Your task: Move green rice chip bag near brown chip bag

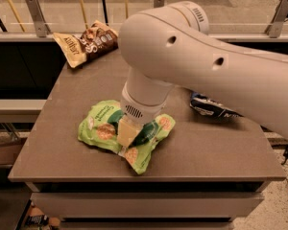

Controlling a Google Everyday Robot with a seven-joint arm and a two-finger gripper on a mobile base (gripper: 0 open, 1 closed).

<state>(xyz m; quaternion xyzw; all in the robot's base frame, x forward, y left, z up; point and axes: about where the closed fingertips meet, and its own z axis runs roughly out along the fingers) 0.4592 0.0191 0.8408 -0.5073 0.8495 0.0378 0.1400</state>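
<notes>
The green rice chip bag [103, 128] lies crumpled on the brown table [53, 143], near its front middle. My gripper [128, 132] comes straight down from the big white arm [192, 56] onto the middle of the bag. It is shut on the bag, whose foil is bunched up against the cream finger [126, 128]; the other finger is hidden. The bag still rests on the table. The brown chip bag [86, 42], with a tan end, lies at the table's far left corner, well away from the green bag.
A dark blue bag [213, 107] lies on the right side of the table, partly under my arm. A railing with metal posts [33, 13] runs behind the table. The table's front edge is just below the green bag.
</notes>
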